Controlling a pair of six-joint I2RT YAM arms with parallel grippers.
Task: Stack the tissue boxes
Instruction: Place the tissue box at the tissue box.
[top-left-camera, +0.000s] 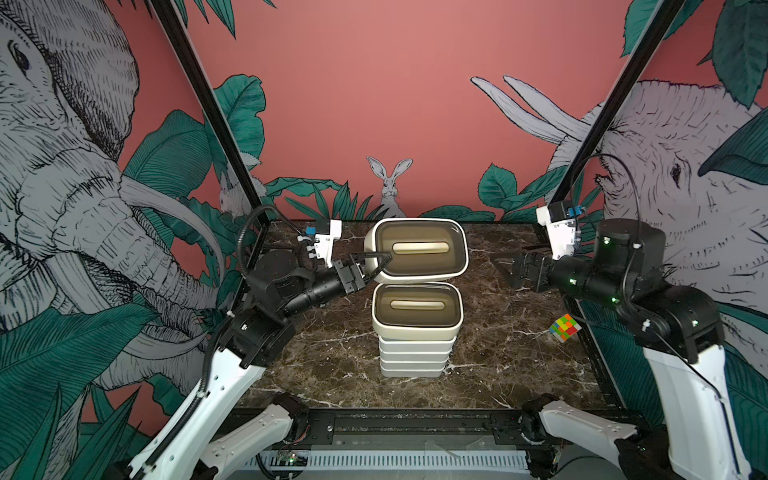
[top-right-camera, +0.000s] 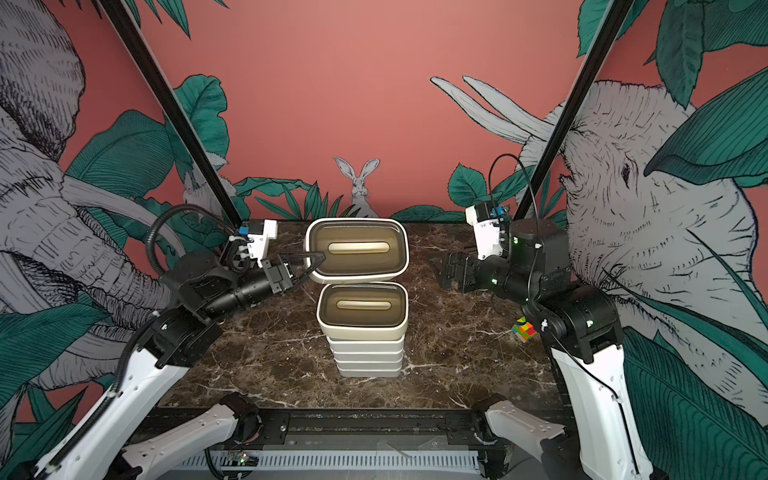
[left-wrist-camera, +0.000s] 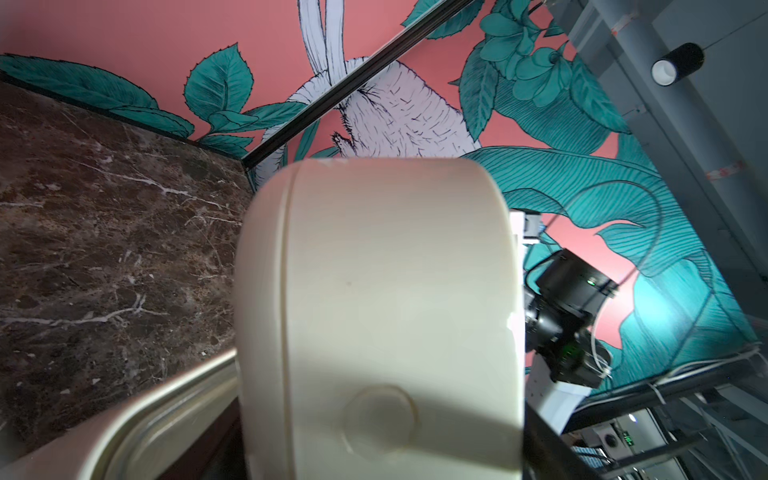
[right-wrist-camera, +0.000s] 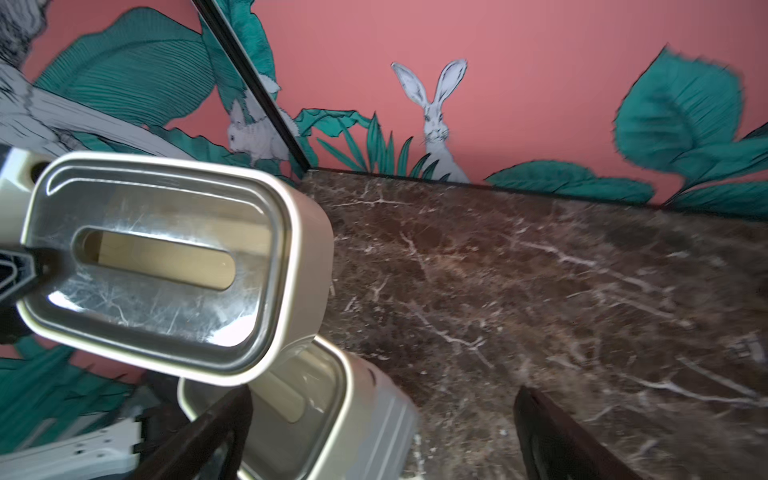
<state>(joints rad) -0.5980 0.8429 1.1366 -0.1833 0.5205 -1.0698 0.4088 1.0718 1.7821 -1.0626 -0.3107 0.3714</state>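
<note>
While left gripper (top-left-camera: 380, 264) grips it, cream box (top-left-camera: 420, 248) lid-up, long axis crosswise

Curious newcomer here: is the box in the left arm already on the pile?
Not yet: the left end effector holds the box aloft beyond the stack, not resting on it.

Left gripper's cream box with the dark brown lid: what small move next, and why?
Probably ease the cream box with the dark brown lid toward the robot until it is centred over the matching cream box atop the stack. The left gripper holds it raised but behind the stack; the right gripper stands open, clear.
</note>
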